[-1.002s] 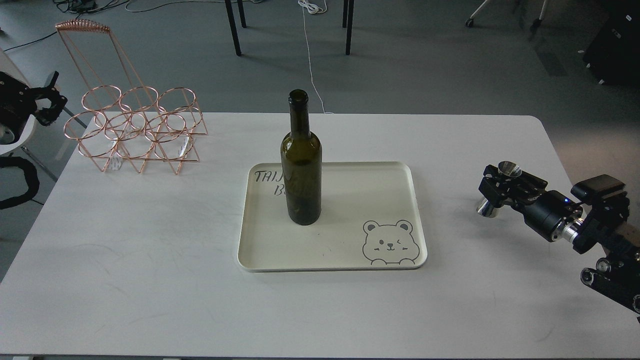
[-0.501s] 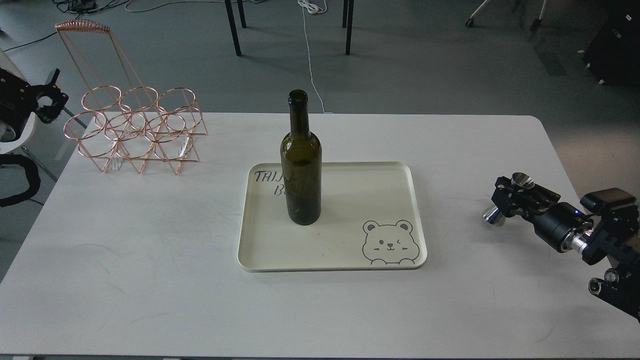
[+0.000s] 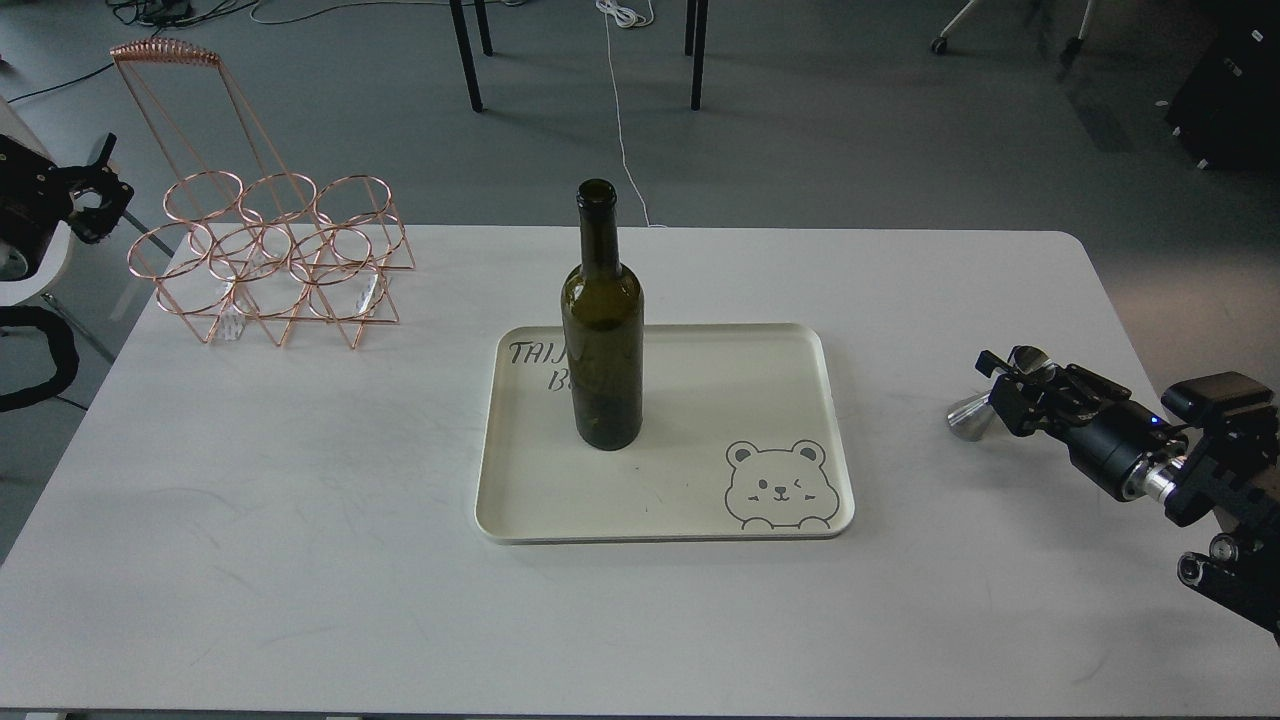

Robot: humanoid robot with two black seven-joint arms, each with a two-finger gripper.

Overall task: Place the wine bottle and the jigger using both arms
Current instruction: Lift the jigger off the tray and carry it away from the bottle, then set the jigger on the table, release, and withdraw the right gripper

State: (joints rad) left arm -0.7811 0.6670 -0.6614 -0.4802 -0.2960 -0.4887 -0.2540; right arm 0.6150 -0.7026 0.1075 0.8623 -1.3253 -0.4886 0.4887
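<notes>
My right hand (image 3: 1005, 385) is grasping the jigger (image 3: 985, 400) at its narrow waist, over the right part of the tabletop (image 3: 300, 560), well apart from the tray (image 3: 840, 430). One second ago the jigger was nearly upright in this hand, with its open cup looking up. Now it is tilted: the lower cone points to the left and slightly down, and the upper cup is mostly hidden behind my fingers. Half a second ago the hand had drawn back a little to the right; now it is still there. I cannot tell if the lower cone touches the tabletop or only hangs just above it. I judge that the jigger is not yet placed, and that the tilt makes an upright placing more difficult, so the wrist probably must turn back first.

The wine bottle (image 3: 602, 330) stands upright on the left part of the tray and has not moved in this time. It carries no label. My left hand (image 3: 85, 205) is far at the left edge, behind the copper wire rack (image 3: 270, 260), and it has shifted only slightly; it is small and dark, so I cannot tell if it is released or clenched, but it holds nothing that I can see.

On the tray I can read "TAI" and below it "B"; the bottle covers the rest. In the near right corner is a drawing of a winking bear (image 3: 778, 485).
</notes>
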